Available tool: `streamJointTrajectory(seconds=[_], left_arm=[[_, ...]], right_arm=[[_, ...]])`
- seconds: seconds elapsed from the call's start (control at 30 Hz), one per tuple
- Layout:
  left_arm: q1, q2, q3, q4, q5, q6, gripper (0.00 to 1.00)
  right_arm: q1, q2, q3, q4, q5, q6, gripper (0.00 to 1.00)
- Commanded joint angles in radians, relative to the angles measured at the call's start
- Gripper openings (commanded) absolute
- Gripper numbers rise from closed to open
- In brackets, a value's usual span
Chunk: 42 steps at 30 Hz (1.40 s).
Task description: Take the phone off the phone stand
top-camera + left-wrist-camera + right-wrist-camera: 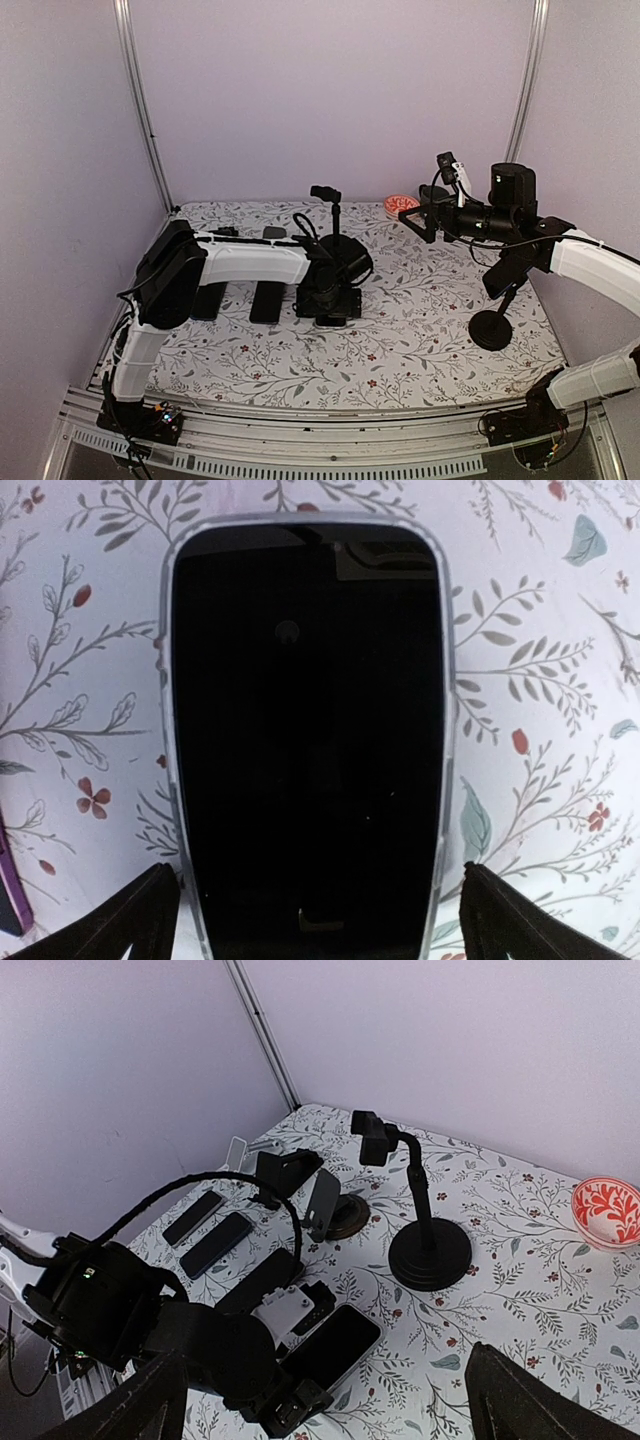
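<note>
The phone (305,740), black-screened in a clear case, lies flat on the floral cloth. My left gripper (318,925) is open, and its fingers (135,920) stand on either side of the phone's near end without touching it. The top view shows the left gripper (328,298) low over the phone (335,321), just in front of the phone stand (334,215). That stand (428,1245) is black with a round base, and its clamp holds nothing. My right gripper (413,218) hangs high at the right, open and empty.
Two dark phones (208,300) (266,300) lie left of the gripper. A tilted plate stand (327,1200) sits behind them. A red patterned bowl (401,203) is at the back, and a second round black base (490,328) stands under the right arm.
</note>
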Motion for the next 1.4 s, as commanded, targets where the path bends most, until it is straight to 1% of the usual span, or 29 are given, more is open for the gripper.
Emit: streamJointTrajectory(seconds=[0.0, 0.17, 0.4, 0.5, 0.63, 0.77, 0.83, 0.97, 1.03, 1.07, 1.17, 1.27, 1.37], left_arm=[[-0.008, 0.006, 0.021, -0.006, -0.019, 0.018, 0.99], [-0.008, -0.039, -0.002, 0.038, -0.038, 0.047, 0.99], [-0.011, -0.122, -0.055, 0.132, -0.077, 0.116, 0.99], [-0.015, -0.162, -0.093, 0.181, -0.102, 0.149, 0.99], [-0.019, -0.229, -0.181, 0.286, -0.115, 0.206, 0.99], [-0.018, -0.304, -0.282, 0.406, -0.117, 0.264, 0.99], [-0.017, -0.35, -0.31, 0.445, -0.124, 0.281, 0.99], [-0.018, -0.384, -0.349, 0.494, -0.125, 0.323, 0.99], [-0.018, -0.397, -0.369, 0.519, -0.123, 0.334, 0.99], [-0.017, -0.401, -0.379, 0.533, -0.12, 0.338, 0.99], [-0.018, -0.408, -0.405, 0.579, -0.098, 0.343, 0.99], [-0.018, -0.409, -0.418, 0.606, -0.08, 0.342, 0.99], [-0.018, -0.414, -0.434, 0.634, -0.065, 0.339, 0.99]], right_arm=[[-0.008, -0.026, 0.009, 0.012, -0.006, 0.006, 0.99], [-0.008, -0.036, 0.023, -0.009, 0.019, 0.009, 0.99], [-0.008, -0.082, 0.033, -0.054, 0.112, 0.028, 0.99], [-0.007, -0.113, 0.053, -0.107, 0.157, 0.043, 0.99], [-0.008, -0.158, 0.107, -0.227, 0.249, 0.052, 0.99], [-0.008, -0.245, 0.129, -0.355, 0.359, 0.092, 0.99], [-0.009, -0.3, 0.142, -0.44, 0.393, 0.097, 0.99], [-0.015, -0.366, 0.199, -0.617, 0.479, 0.148, 0.99], [-0.016, -0.378, 0.221, -0.714, 0.486, 0.196, 0.99], [-0.016, -0.384, 0.259, -0.76, 0.481, 0.207, 0.99], [-0.016, -0.402, 0.301, -0.891, 0.441, 0.281, 0.99], [-0.016, -0.438, 0.295, -1.003, 0.389, 0.375, 0.99], [-0.016, -0.485, 0.27, -1.092, 0.4, 0.445, 0.99]])
